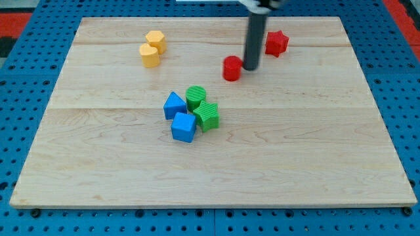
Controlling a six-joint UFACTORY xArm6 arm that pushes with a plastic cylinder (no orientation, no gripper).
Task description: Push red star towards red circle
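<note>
A: What is the biggest thing here?

B: The counter (315,164), a pale wooden board of joined planks; it lies on a blue pegboard surface (400,98) dotted with holes; nothing on it is a bin or bowl, so no container holds anything; every block sits loose on the wood.

A: And the arm?

B: A straight dark rod (256,39) comes down from the view's top; my tip (252,68) rests on the board between the two red blocks; there is no pincer on this arm, so nothing is spread or pinching.

A: Where are the red ones?

B: The red star (276,43) lies near the view's top, just to the view's right of the rod and a little above the tip; the red circle (231,68) sits just to the view's left of the tip, close to touching it, though I cannot tell whether they meet; the rod stands in the line between star and circle.

A: The rest?

B: A tight cluster near the middle: a blue cube (184,127) lowest, a blue triangular block (174,105) at its upper left, a green ridged block (207,116) at the right and a green cylinder (195,96) on top; they look pressed together; well apart, toward the view's upper left, two yellow blocks, a yellow hexagon (155,41) and a yellow block (149,56) just below, touching it.
</note>
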